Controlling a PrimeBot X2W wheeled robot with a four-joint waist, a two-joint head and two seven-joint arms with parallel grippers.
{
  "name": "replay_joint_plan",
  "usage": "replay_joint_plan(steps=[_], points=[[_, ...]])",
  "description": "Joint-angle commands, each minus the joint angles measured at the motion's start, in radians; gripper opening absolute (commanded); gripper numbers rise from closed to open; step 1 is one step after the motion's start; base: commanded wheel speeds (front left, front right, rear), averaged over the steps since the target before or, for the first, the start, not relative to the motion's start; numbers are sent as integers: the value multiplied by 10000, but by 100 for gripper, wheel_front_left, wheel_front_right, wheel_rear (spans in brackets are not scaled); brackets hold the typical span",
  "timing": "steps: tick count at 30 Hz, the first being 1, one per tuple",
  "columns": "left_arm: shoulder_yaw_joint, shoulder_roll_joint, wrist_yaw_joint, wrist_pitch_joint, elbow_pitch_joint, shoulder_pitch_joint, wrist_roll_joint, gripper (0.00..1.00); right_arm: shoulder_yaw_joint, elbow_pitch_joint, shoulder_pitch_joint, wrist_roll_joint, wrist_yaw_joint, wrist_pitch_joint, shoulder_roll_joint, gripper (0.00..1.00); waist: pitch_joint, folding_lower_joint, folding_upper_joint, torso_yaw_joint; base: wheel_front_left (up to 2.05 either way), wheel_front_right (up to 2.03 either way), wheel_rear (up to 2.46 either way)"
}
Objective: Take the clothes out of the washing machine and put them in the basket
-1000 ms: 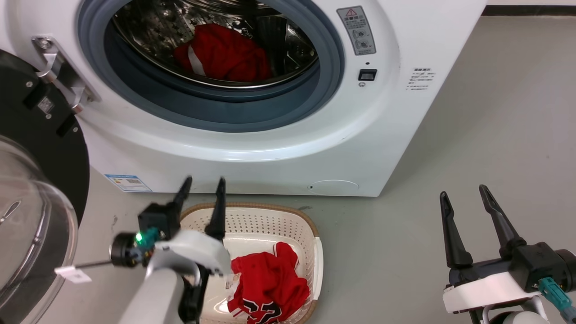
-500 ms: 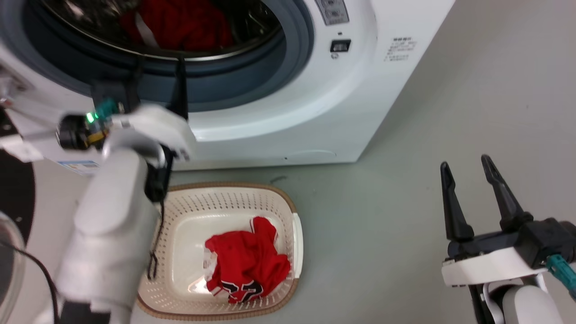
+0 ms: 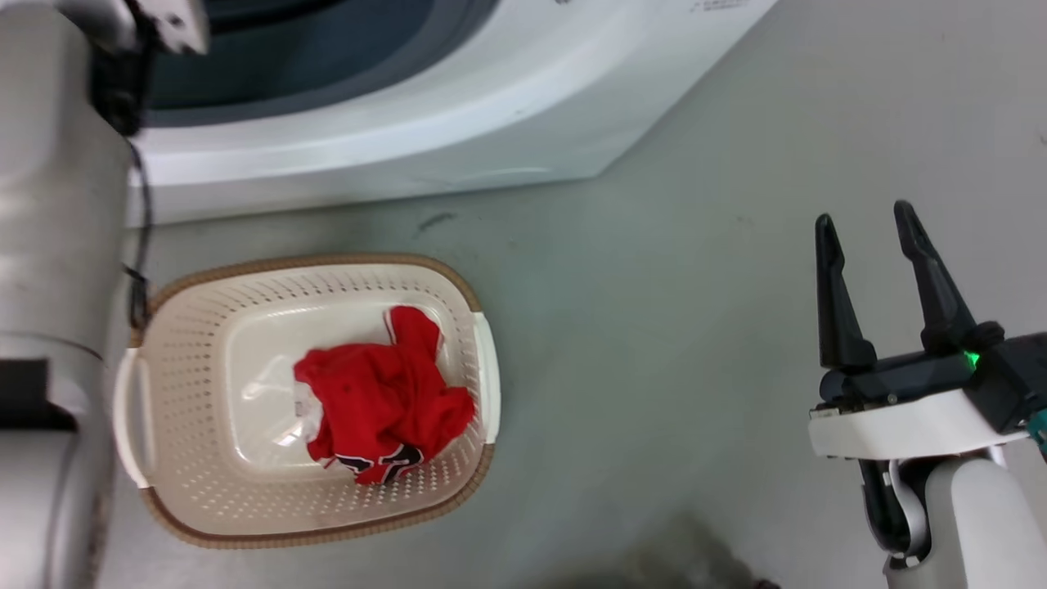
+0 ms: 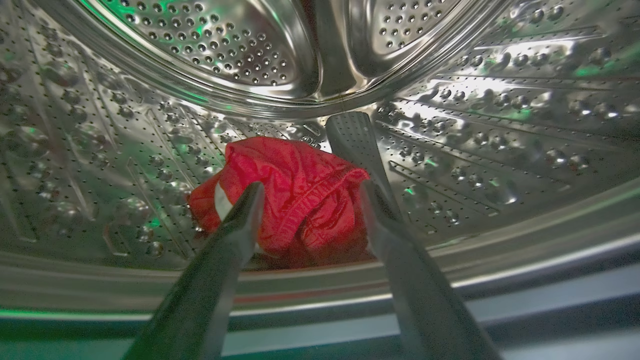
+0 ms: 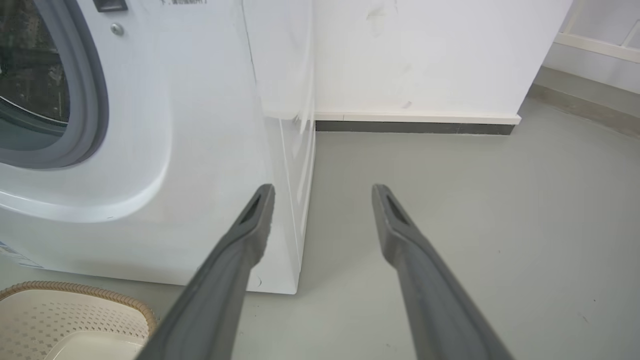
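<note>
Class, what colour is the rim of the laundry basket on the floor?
Brown, with a woven look; the basket shows best in the head view.

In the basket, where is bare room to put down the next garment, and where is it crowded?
The basket has a bare bottom in its left half, between the left handle and the red jersey. The right half is crowded: the jersey lies close along the right wall. The grey floor between basket and right gripper is bare too.
</note>
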Motion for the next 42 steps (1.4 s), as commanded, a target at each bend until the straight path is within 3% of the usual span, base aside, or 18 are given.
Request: replay_joint_plan(steps=[1, 11, 19, 38, 39, 40, 42], points=[[-56, 211, -82, 254, 257, -563, 44, 100, 23, -84, -231, 144, -10, -20, 19, 100, 762, -2, 0, -558, 0, 0, 0], [-786, 1392, -546, 2353, 1361, -3122, 713, 100, 139, -318, -617, 622, -10, -20, 22, 100, 1985, -2, 0, -1259, 0, 0, 0], [-1405, 1754, -797, 3622, 1843, -4261, 1086, 100, 189, -411, -755, 862, -10, -20, 20, 100, 2478, -2, 0, -1458, 0, 0, 0], [-1825, 1969, -793, 3865, 2410, -4454, 1071, 100, 285, -446, -830, 963, -10, -20, 20, 100, 2921, -2, 0, -1532, 0, 0, 0], [-1854, 1980, -805, 3882, 2440, -4437, 1067, 65, 290, -450, -836, 964, -10, -20, 20, 100, 2926, -2, 0, -1534, 0, 0, 0], [-1878, 2005, -813, 3831, 2450, -4434, 1065, 0, 286, -456, -840, 975, -10, -20, 20, 100, 2931, -2, 0, -1538, 0, 0, 0], [-1918, 2021, -845, 3791, 2472, -4424, 1025, 0, 269, -459, -843, 990, -10, -20, 20, 100, 2926, -2, 0, -1539, 0, 0, 0]])
